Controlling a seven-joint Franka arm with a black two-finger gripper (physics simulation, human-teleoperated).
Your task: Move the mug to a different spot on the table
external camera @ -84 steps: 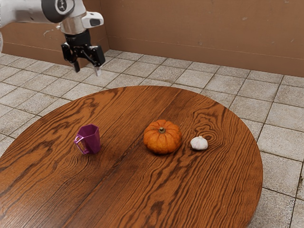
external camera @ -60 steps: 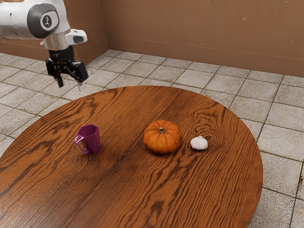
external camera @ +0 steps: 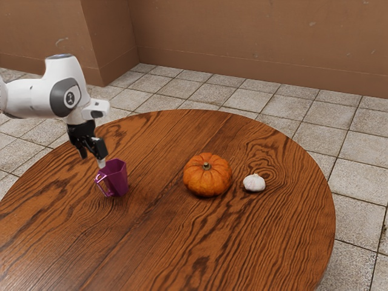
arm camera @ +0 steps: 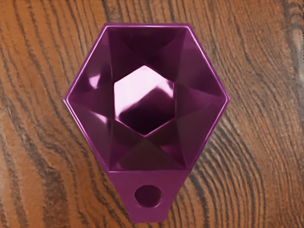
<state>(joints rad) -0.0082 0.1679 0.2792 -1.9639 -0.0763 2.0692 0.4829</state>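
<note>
Purple and hexagonal, the mug (external camera: 113,177) is standing upright on the wooden table (external camera: 242,242), well apart from the pumpkin (external camera: 207,174). Your gripper (external camera: 92,159) is hovering just above its rim, fingers apart. In the wrist view you are looking straight down inside. It is likely rigid, light and slippery, so I'd be pinching a flat wall beside the handle (arm camera: 147,195).

No word, number, label or brand can be read anywhere in the two views. The dark round cap (external camera: 63,97) on the arm (external camera: 33,100) carries one small pale mark, which is too small to make out.
</note>
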